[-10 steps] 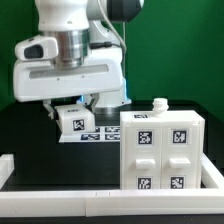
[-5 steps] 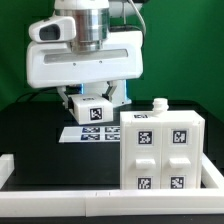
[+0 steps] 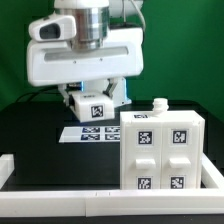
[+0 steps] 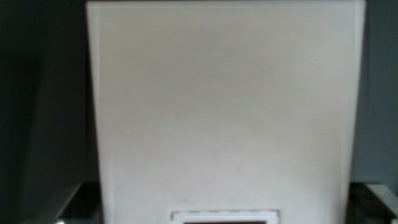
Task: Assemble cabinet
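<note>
The cabinet (image 3: 160, 150) is a white box with several square coded tags on its face. It stands on the black table at the exterior view's right, with a small white knob (image 3: 157, 104) on its top. My gripper (image 3: 93, 103) is shut on a small white tagged drawer block (image 3: 93, 111) and holds it in the air above the marker board (image 3: 88, 133), to the left of the cabinet and behind it. In the wrist view the block's plain white face (image 4: 214, 110) fills most of the picture. The fingers are hard to make out there.
A low white rail (image 3: 60, 198) runs along the front of the table and up its left side (image 3: 5, 168). A green wall stands behind. The black tabletop (image 3: 50, 160) lies between the rail and the marker board.
Over the last second the arm swung to the exterior view's right and rose a little, carrying the block with it. In the last half second it has barely moved.
</note>
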Motion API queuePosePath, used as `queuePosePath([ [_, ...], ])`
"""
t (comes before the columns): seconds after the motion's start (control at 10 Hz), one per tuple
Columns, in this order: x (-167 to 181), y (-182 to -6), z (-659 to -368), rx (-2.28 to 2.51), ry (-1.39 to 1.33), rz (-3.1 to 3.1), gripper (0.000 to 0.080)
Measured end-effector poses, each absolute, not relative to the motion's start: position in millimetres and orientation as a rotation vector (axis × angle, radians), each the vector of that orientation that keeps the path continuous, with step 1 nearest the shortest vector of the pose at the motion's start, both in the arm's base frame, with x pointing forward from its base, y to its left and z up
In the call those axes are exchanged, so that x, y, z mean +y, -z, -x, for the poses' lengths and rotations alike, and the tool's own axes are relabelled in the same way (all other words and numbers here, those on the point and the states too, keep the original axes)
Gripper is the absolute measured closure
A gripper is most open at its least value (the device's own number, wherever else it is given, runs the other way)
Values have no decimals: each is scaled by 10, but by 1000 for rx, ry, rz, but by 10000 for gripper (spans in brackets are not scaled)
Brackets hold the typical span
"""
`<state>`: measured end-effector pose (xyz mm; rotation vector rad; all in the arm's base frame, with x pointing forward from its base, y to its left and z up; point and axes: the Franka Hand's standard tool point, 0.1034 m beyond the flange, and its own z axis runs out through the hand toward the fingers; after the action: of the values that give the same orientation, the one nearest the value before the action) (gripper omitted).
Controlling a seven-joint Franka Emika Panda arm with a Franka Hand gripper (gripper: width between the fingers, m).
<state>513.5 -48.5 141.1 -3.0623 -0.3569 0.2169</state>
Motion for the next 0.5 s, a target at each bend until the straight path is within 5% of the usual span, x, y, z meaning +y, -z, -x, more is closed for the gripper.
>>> queuePosePath([
  [0.2, -345, -1679, -5412, -336, -181, 3070, 238],
  [0.5, 71, -1852, -5704, -191, -219, 3106, 238],
])
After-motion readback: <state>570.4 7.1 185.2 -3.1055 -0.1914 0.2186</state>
